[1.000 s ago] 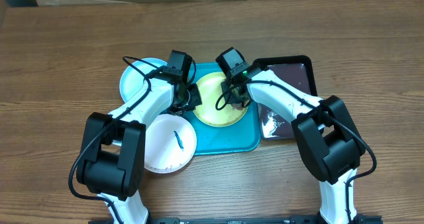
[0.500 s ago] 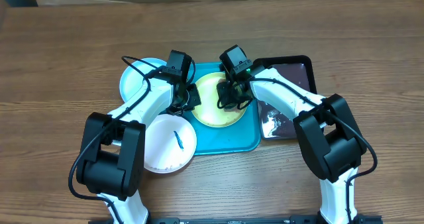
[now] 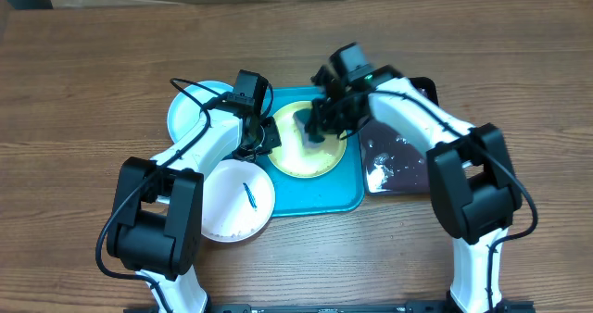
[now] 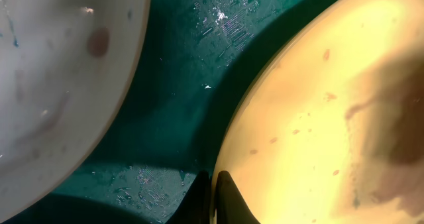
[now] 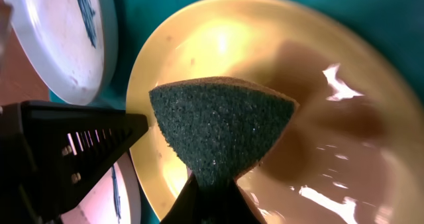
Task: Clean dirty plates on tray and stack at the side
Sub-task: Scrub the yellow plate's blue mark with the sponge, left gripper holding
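The right gripper (image 5: 211, 199) is clamped narrow on a dark green, coarse, wedge-folded sponge (image 5: 222, 128) and holds it just above the round yellow-green plastic plate (image 3: 320, 160) at the frame's centre. Over the last second this arm has swung up and to the right, and the sponge has moved from the plate's middle toward its upper left. That reads as a lift between wiping strokes. The left gripper (image 4: 212, 199) has not moved; it stays pinched on the plate's left rim, steadying it inside the large turquoise-blue rectangular plastic tray (image 3: 324, 197). So this plate is mid-clean. The small white plate (image 3: 227, 216) at lower left shows a teal smear, and the light blue plate (image 3: 185, 118) lies at upper left. No brand, label or writing is legible.
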Controlling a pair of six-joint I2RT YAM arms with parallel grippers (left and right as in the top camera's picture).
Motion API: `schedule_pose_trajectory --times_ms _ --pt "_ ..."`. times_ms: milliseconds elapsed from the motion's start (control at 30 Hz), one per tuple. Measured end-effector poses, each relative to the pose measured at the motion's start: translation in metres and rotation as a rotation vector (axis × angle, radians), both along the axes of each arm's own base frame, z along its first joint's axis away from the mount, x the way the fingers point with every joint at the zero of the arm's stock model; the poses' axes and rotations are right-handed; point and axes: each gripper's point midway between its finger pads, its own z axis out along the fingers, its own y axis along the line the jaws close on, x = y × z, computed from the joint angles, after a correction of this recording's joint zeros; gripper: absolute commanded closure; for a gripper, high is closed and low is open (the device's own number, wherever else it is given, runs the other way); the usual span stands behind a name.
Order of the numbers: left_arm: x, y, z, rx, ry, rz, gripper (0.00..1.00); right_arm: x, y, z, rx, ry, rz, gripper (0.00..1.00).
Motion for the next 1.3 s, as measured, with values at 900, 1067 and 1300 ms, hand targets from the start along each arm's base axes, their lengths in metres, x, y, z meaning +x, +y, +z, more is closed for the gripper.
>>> schedule_pose_trajectory --times_ms 900,1067,1300 --pt "0.0 0.0 0.0 0.002 -0.001 0.0 0.96 -0.004 0.02 -0.014 0.32 -0.02 -0.009 0.96" --pt "0.0 0.0 0.0 0.002 -0.001 0.001 0.96 -0.013 0.026 -0.016 0.361 -0.009 0.002 0.96" --pt "0.0 0.0 0.0 0.002 -0.001 0.001 0.96 -0.013 0.029 -0.013 0.382 -0.002 0.001 0.96"
